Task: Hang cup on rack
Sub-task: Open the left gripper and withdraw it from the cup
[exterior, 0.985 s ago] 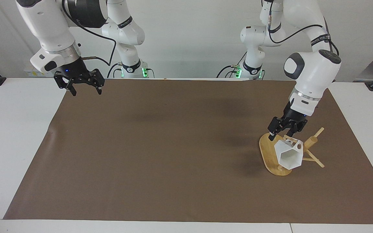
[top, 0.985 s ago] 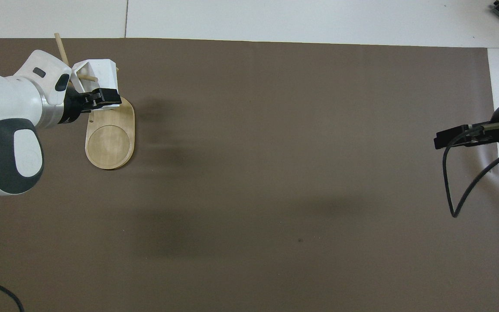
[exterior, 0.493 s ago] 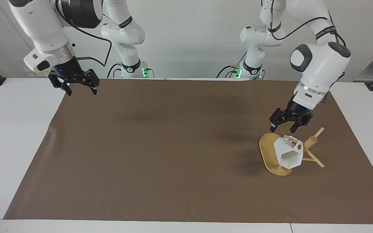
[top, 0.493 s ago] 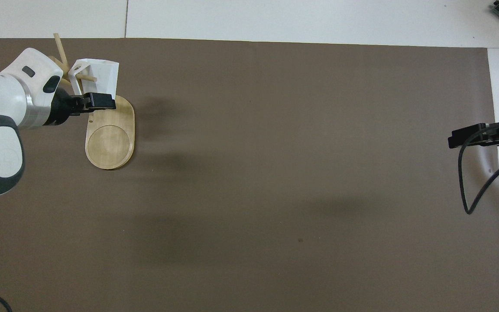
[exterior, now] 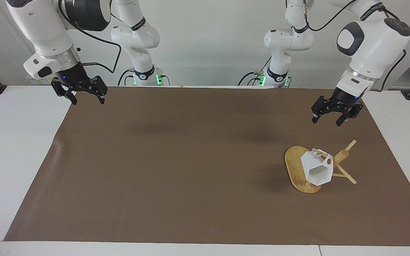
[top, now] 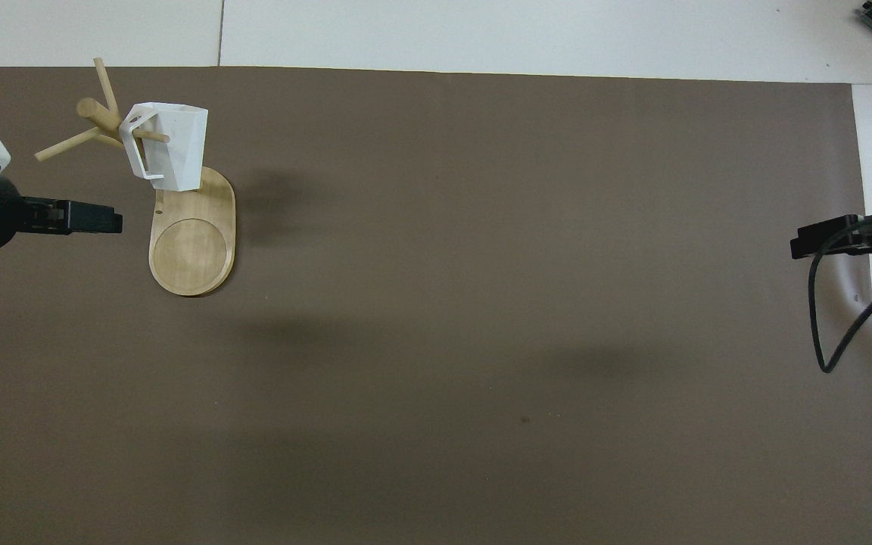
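The white faceted cup (exterior: 318, 170) (top: 172, 144) hangs by its handle on a thin peg of the bamboo rack (exterior: 294, 164) (top: 192, 253), its mouth facing sideways. The rack stands at the left arm's end of the table, its round post (exterior: 342, 155) (top: 92, 109) upright. My left gripper (exterior: 326, 122) (top: 107, 219) hangs open and empty in the air over the mat beside the rack, clear of the cup. Open and empty too, my right gripper (exterior: 87, 101) (top: 801, 246) waits raised over the mat's edge at the right arm's end.
A brown mat (exterior: 190, 160) covers most of the white table (exterior: 16, 142). A black cable (top: 822, 333) loops down from the right arm's wrist. Nothing else stands on the mat besides the rack.
My left gripper has lifted up and away from the cup, which stays hanging on the peg. The right gripper has drifted slightly toward its own end of the table.
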`<move>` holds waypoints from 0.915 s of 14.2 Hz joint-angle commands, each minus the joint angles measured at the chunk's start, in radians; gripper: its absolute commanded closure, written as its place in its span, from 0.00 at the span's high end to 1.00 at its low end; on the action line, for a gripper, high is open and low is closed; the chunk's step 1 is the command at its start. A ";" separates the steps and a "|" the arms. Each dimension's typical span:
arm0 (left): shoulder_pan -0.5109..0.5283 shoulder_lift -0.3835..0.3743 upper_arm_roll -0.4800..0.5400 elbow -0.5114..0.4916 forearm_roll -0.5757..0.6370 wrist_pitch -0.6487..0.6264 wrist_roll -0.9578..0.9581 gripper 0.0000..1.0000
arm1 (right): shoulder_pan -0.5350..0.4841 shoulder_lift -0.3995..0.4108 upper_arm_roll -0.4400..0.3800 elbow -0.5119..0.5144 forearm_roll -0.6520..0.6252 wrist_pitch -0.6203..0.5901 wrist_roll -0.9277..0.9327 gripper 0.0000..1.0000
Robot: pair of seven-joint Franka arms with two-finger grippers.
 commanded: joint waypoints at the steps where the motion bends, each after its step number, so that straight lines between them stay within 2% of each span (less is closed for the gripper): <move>1: 0.025 0.042 -0.005 0.135 0.031 -0.148 0.017 1.00 | -0.008 -0.018 -0.005 -0.017 -0.006 0.009 -0.004 1.00; 4: 0.043 0.068 -0.005 0.235 0.051 -0.270 0.017 1.00 | -0.008 -0.018 -0.005 -0.018 -0.034 0.026 -0.004 1.00; 8: 0.039 0.000 -0.007 0.135 0.051 -0.269 0.003 1.00 | -0.008 -0.018 -0.003 -0.017 -0.036 0.023 -0.001 1.00; 12: 0.042 0.003 -0.005 0.143 0.055 -0.268 -0.051 1.00 | -0.028 -0.016 -0.006 -0.017 -0.026 0.023 0.003 1.00; 13: 0.034 0.003 -0.007 0.143 0.087 -0.265 -0.054 1.00 | -0.028 -0.016 -0.006 -0.017 -0.026 0.023 0.003 1.00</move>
